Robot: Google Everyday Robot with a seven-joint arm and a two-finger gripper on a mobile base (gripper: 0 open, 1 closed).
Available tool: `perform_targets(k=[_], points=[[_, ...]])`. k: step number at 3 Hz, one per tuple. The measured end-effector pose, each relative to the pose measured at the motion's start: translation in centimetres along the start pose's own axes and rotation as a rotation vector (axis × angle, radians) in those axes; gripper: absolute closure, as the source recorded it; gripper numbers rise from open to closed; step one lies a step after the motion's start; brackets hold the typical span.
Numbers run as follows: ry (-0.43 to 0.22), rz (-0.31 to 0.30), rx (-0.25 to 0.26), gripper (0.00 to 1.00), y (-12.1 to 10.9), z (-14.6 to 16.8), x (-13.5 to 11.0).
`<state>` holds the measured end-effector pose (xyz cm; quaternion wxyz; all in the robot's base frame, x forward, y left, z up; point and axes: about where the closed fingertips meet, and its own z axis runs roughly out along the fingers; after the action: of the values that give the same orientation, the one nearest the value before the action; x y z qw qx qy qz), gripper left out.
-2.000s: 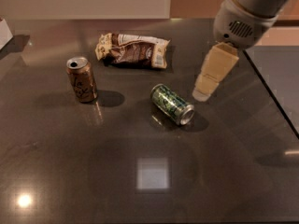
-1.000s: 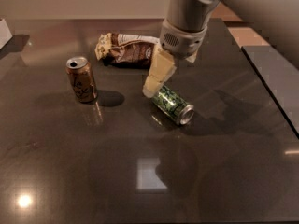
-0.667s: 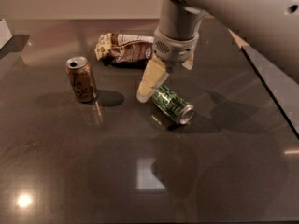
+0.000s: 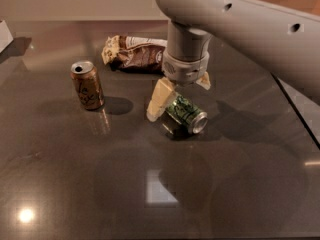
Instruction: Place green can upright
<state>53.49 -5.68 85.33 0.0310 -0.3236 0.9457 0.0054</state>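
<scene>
Hand [image 4: 179,100]: open, astride the green can [image 4: 186,114], which lies flat.
Risk: if you close off-centre, it could roll away.

Dim warm light falls from overhead — a square glare patch [image 4: 161,186] and a bright spot [image 4: 26,215] gleam on the tabletop [image 4: 260,194], and the hand [image 4: 180,91], spread over the green can [image 4: 186,113], casts soft shadows rightward.

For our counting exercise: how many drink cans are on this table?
2. The brown can stands upright at left; the green can lies on its side near the middle, with the hand open over it. None seems hidden, though the arm covers some table.
</scene>
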Motion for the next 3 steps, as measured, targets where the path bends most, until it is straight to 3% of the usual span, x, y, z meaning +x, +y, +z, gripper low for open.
perform_targets(k=[1, 3], points=[[0.009, 0.019, 0.004, 0.18, 0.1, 0.41, 0.3], [-0.029, 0.004, -0.012, 0.66, -0.07, -0.42, 0.34]])
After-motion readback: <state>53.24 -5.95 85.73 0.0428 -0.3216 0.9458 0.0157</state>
